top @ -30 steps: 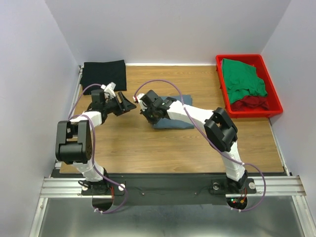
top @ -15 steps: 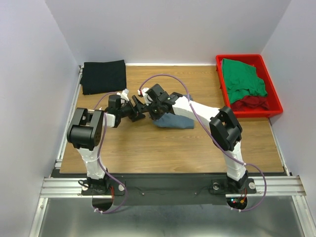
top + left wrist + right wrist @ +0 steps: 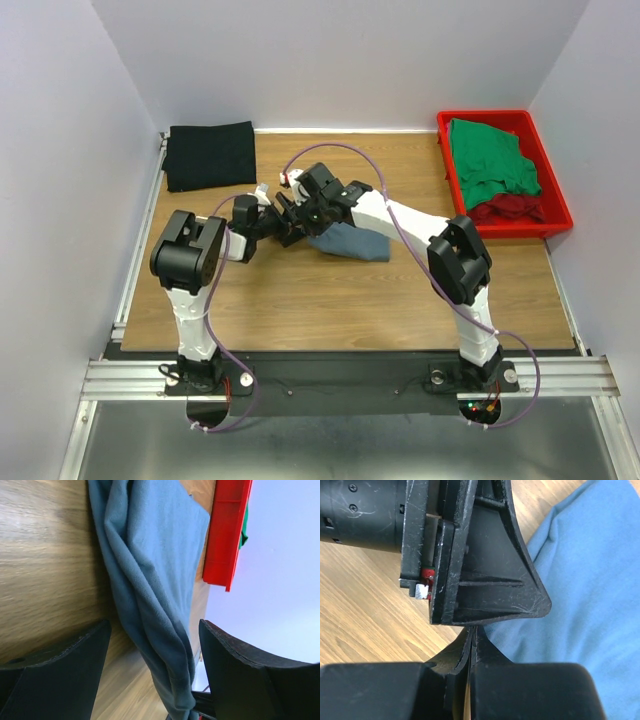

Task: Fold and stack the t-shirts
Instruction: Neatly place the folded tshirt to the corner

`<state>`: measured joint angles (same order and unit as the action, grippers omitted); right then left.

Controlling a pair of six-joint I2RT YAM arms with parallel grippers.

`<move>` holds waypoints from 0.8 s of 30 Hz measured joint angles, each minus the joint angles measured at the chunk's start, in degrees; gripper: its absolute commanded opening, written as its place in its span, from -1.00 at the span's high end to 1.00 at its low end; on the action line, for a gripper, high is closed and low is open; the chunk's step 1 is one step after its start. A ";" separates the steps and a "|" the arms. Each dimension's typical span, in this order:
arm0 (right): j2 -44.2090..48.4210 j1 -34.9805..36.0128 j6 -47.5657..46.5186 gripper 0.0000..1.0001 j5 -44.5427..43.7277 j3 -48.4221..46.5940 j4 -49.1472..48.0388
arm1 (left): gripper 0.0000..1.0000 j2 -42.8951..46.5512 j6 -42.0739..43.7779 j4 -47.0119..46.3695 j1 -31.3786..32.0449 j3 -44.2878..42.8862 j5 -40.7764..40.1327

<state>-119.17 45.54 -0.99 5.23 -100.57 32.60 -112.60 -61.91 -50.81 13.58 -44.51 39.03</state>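
Observation:
The slate blue-grey t-shirt (image 3: 352, 241) lies folded at the table's middle. It shows in part of the left wrist view (image 3: 150, 560) and the right wrist view (image 3: 590, 580). My left gripper (image 3: 291, 226) is open, and its fingers (image 3: 60, 665) straddle the shirt's bunched left edge. My right gripper (image 3: 306, 218) is shut (image 3: 471, 636) and pinches that same edge, with its tips hidden behind the left gripper's finger (image 3: 485, 575). The black t-shirt (image 3: 210, 155) lies folded at the back left. The green t-shirt (image 3: 490, 160) and the dark red t-shirt (image 3: 512, 208) lie in the tray.
The rigid red plastic tray (image 3: 555, 195) stands at the back right against the wall, and its edge shows in the left wrist view (image 3: 225, 535). White walls close in the table on three sides. Both arms meet over the table's middle.
My left arm has swung right from near the black shirt, and its open jaws now sit around the blue-grey shirt's left edge. My right gripper has shifted slightly back with the edge.

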 measured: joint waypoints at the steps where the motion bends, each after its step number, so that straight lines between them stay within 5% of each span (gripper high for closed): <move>1: 0.07 -0.15 0.07 0.99 0.07 -0.11 0.00 | -0.68 -0.31 -0.96 -0.04 0.28 -0.37 -0.31; 19: -0.15 -0.55 3.41 0.99 1.07 -1.86 -0.02 | -0.30 -7.26 -5.03 -0.07 3.02 -9.75 -8.66; 24: -0.26 -0.59 4.17 0.99 1.07 -4.00 -0.20 | 0.04 -7.28 -5.03 0.11 4.76 -10.10 -11.02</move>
<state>-119.44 44.95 3.18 6.31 -104.57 32.40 -119.87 -66.94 -50.70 18.35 -54.61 28.01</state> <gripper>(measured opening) 0.012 0.596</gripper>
